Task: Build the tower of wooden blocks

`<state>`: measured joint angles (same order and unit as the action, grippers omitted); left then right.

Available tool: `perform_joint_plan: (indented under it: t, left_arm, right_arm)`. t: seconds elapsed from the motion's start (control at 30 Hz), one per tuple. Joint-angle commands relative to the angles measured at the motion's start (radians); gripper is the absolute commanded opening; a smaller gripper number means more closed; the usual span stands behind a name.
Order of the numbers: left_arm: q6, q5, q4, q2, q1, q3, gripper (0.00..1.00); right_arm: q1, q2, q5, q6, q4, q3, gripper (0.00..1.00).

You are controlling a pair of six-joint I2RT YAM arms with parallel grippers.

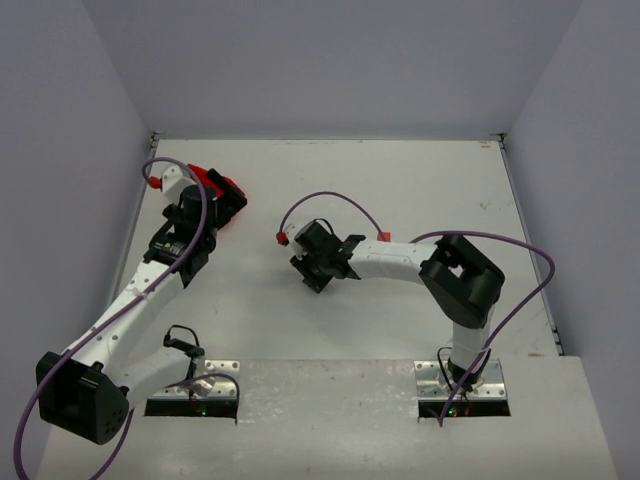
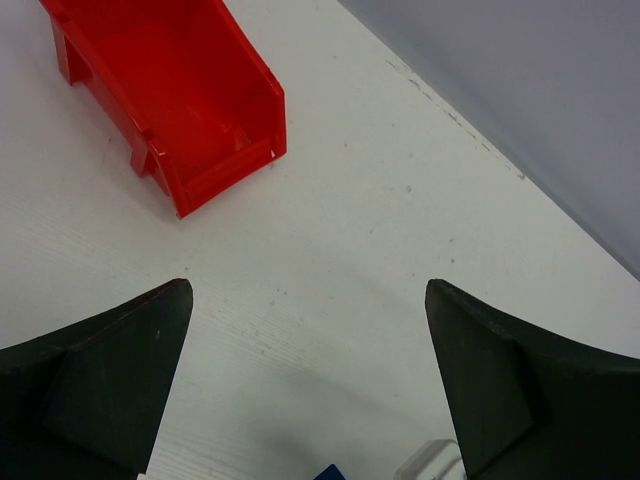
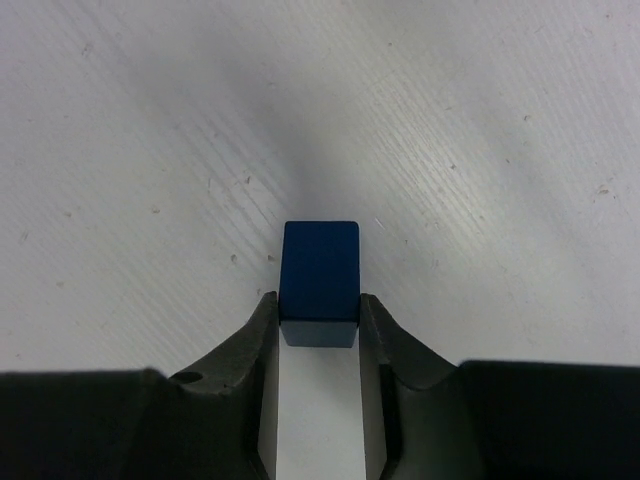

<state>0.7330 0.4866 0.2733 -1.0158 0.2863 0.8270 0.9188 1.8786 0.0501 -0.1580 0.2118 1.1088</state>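
Near the middle of the surface (image 1: 400,180), the right hand (image 3: 318,305) has both fingers pressed against the sides of the blue block (image 3: 320,262). It is clamped on it, but only at the block's near end, and most of the block pokes out ahead of the tips. Whether the block rests on the surface or is just off it, I cannot tell from the wrist view.

Over in the upper left of the top view, the left hand (image 2: 308,300) hangs with its fingers wide apart and nothing between them. It is above bare surface just below the red bin (image 2: 225,165). A blue scrap (image 2: 328,472) shows at the bottom edge of that wrist view, too cropped to name.

The worry, as I see it, is the shallow hold. With so little painted wood between the fingers, a quick lift or swing could let the block pivot downward or squirt out forward. A harder squeeze on such a small piece might pop it loose just the same.

The only other block I can see is a red one, partly hidden behind the right forearm in the top view, so I cannot say where the tower is meant to stand. A long carry would give a weak grip more chances to fail — and at the far end a hand much bigger than the block could easily nudge whatever it is set on.
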Motion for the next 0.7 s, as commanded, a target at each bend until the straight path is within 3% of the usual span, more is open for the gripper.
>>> perform_joint_plan:
  t: [0.0, 0.13, 0.27, 0.3, 0.43, 0.67]
  left_arm:
    - [-0.013, 0.002, -0.036, 0.027, -0.013, -0.005, 1.00]
    - [-0.024, 0.002, -0.040, 0.028, -0.013, -0.005, 1.00]
    - [-0.038, 0.007, -0.045, 0.019, -0.015, 0.001, 1.00]
    - [-0.043, 0.006, -0.048, 0.017, -0.015, 0.000, 1.00]
    - [-0.098, -0.032, -0.131, 0.010, -0.015, -0.023, 1.00]
    - [-0.184, -0.145, -0.209, -0.072, -0.013, -0.022, 1.00]
  right_arm:
    - [-0.001, -0.024, 0.001, 0.031, -0.028, 0.010, 0.18]
    - [-0.017, -0.100, -0.086, 0.154, -0.019, 0.053, 0.06]
    - [-0.098, -0.183, -0.164, 0.328, 0.032, 0.169, 0.03]
    - [-0.125, -0.200, -0.247, 0.365, 0.047, 0.198, 0.03]
    - [-0.270, -0.274, -0.411, 0.595, 0.212, 0.327, 0.02]
    - [-0.355, -0.341, -0.364, 0.803, 0.571, 0.483, 0.00]
